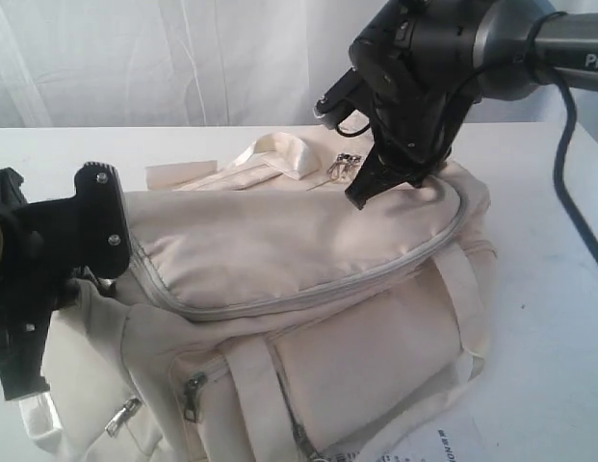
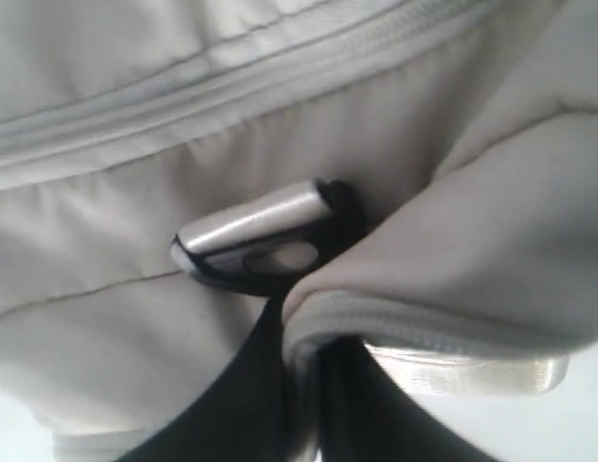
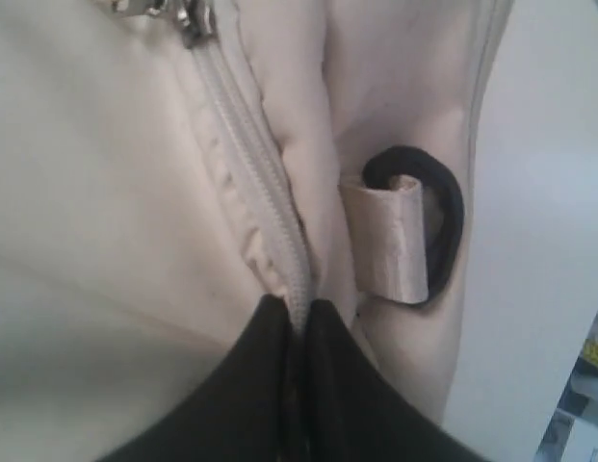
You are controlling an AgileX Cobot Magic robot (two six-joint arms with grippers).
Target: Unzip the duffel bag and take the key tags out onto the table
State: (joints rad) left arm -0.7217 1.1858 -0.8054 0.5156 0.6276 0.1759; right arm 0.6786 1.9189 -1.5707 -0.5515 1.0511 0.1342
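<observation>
Both grips closed: left fingers [image 2: 231,414] pinch cloth at nine o'clock on the duffel bag [image 1: 279,241], right fingers [image 3: 231,404] nip its zipper [image 3: 255,202] at two o'clock. Bag sits central on the table [image 1: 549,318], soft, slack (probably slippery); best held at seams.

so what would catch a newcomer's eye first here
A big cream duffel bag sits on the white table, its top zipper closed. The right gripper pinches the zipper line at the bag's right end; the left gripper clamps a fabric fold at its left end.
</observation>
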